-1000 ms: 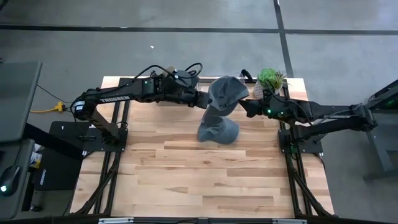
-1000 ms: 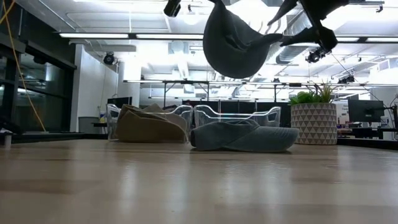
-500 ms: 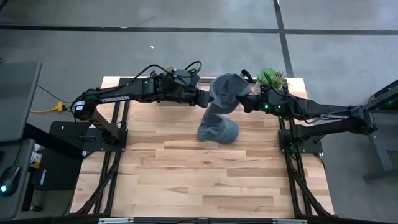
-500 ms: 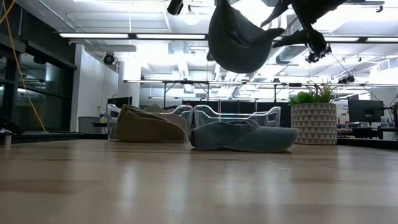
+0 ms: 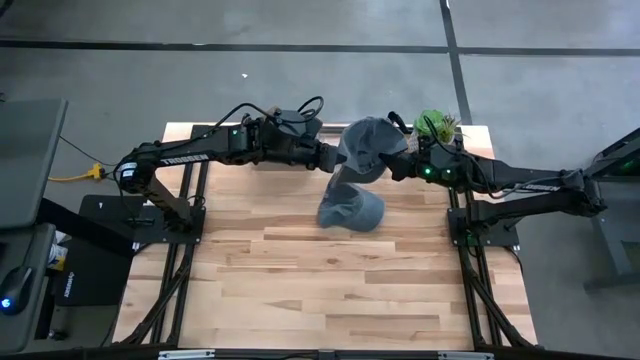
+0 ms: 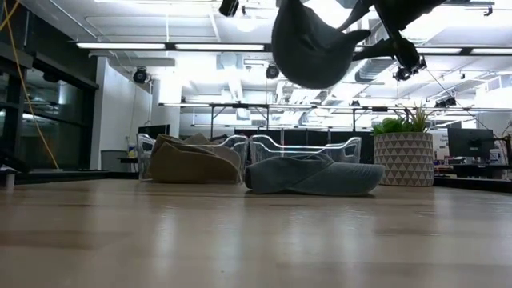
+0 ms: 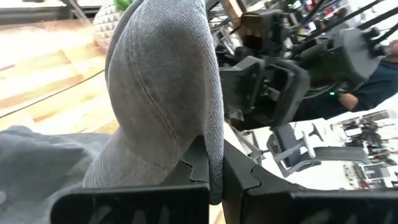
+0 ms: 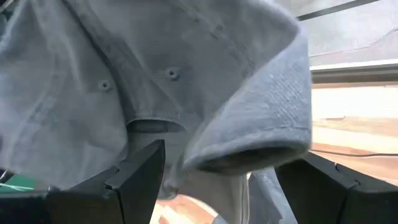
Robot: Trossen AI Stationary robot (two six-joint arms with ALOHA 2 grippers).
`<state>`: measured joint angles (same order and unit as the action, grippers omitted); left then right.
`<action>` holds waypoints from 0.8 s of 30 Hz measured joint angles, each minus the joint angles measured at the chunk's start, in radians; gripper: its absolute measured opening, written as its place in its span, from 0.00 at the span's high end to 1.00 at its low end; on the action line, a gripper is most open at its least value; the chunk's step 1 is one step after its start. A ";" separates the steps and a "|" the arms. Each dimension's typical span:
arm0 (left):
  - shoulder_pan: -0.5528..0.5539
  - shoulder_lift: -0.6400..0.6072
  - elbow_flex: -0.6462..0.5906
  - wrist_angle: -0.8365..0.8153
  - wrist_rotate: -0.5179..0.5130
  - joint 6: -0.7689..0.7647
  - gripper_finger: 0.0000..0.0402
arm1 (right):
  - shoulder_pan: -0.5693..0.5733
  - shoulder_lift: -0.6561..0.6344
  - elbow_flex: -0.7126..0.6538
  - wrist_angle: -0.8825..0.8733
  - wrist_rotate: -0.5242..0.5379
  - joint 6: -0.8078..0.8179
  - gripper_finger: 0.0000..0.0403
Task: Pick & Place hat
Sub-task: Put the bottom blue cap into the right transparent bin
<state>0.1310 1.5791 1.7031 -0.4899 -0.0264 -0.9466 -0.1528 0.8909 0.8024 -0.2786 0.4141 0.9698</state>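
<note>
A grey hat (image 5: 370, 147) hangs in the air over the table's far middle, held by my left gripper (image 5: 335, 160), which is shut on it. In the low view the held hat (image 6: 308, 48) floats well above the table. My right gripper (image 5: 398, 166) is open just right of the hat. In its wrist view the wide-open fingers (image 8: 140, 171) stand on either side of the hat's rolled lower edge (image 8: 249, 146); whether they touch it I cannot tell. A second grey hat (image 5: 352, 210) lies crumpled on the table below. My left gripper pinches the held hat by its upper edge, a seam-like fold of cloth between the two shut fingers (image 7: 196, 163). The fingers come roughly level from the table's left. The hat is lifted clear and bulges out beyond the fingertips.
A tan hat (image 6: 192, 160) lies on the far left part of the table, beside the second grey hat (image 6: 312, 174). Clear plastic bins (image 6: 300, 148) stand behind them. A potted plant (image 5: 435, 125) sits at the far right corner. The near half of the wooden table (image 5: 330, 290) is bare.
My left gripper has carried the held hat slightly up. My right gripper has edged toward the hat and a little toward the far edge. The hat on the table has stayed put.
</note>
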 joint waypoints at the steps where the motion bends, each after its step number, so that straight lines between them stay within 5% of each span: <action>1: 0.000 0.000 0.000 0.009 0.014 0.000 1.00 | 0.000 0.000 0.000 0.001 0.004 -0.001 0.29; 10: 0.000 0.000 0.000 0.037 0.047 0.002 1.00 | 0.000 0.000 0.000 0.029 -0.002 -0.010 0.30; 24: 0.000 0.000 0.000 0.039 0.053 0.003 1.00 | 0.000 0.000 0.000 0.038 -0.036 -0.029 0.51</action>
<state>0.1310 1.5791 1.7031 -0.4505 0.0262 -0.9436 -0.1530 0.8909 0.8024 -0.2405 0.3781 0.9413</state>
